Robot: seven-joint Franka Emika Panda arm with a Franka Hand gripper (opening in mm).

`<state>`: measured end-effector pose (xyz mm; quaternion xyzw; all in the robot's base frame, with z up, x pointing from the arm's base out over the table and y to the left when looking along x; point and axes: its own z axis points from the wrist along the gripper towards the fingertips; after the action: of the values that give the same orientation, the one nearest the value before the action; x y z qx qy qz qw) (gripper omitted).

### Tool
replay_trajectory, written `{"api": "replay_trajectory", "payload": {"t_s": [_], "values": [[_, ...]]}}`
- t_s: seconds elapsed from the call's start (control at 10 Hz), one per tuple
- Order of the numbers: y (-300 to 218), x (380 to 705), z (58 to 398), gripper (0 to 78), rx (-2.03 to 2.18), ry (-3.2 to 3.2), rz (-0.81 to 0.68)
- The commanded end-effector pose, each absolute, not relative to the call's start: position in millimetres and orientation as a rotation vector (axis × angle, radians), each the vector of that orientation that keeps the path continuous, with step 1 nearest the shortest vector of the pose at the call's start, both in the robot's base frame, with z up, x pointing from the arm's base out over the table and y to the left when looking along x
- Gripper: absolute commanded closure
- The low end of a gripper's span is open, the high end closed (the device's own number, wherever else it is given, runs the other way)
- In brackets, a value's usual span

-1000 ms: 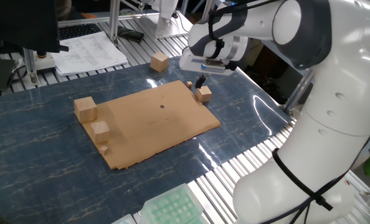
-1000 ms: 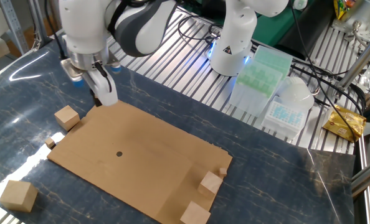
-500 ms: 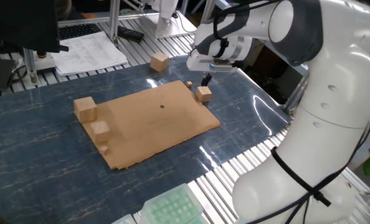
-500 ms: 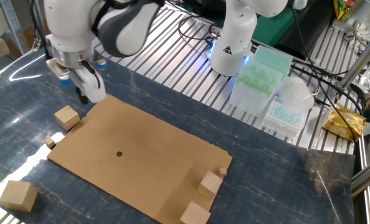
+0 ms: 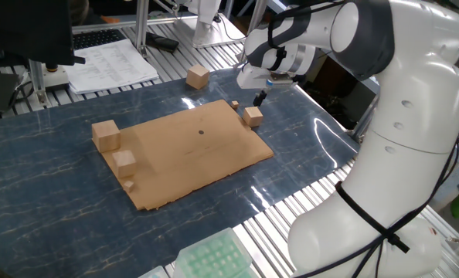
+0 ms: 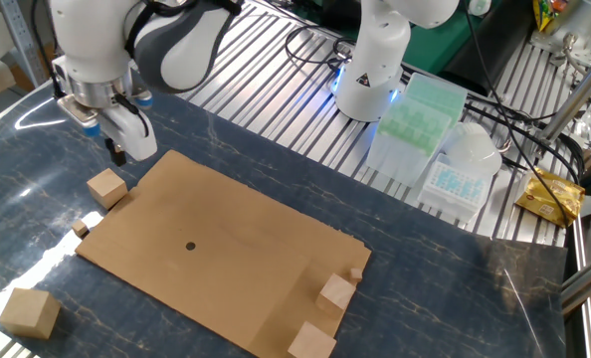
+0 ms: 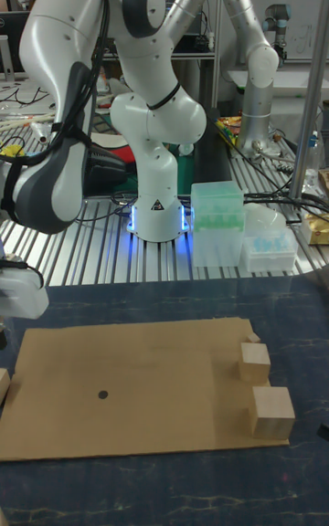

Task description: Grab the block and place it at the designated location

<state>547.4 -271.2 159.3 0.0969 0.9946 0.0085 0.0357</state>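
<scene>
A: One fixed view?
B: Block [image 5: 253,116] on the surface [image 5: 52,154] beside the cardboard [image 5: 185,151]; gripper [image 5: 260,97] just above, empty.
A: The other?
B: Gripper [image 6: 117,154] above block [image 6: 106,187]; fingers shut. Dot [image 6: 190,246] uncovered.

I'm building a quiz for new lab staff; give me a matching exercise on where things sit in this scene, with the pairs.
Things:
1. block
2. black dot
3. largest cube
4. gripper

Places:
A. middle of the cardboard sheet
B. in the air above the table
C. on the table just off the sheet's edge, near the gripper
D. on the table, well apart from the sheet

Pairs: 1-C, 2-A, 3-D, 4-B
</scene>
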Motion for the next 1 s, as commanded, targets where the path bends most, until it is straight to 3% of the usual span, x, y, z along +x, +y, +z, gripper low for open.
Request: {"api": "replay_trajectory", "payload": {"t_s": [0.1, 1.0], "values": [[-287, 551, 156, 77.6, 0.228, 3.060, 0.024], [-304, 556, 144, 77.6, 0.171, 3.057, 0.031]]}}
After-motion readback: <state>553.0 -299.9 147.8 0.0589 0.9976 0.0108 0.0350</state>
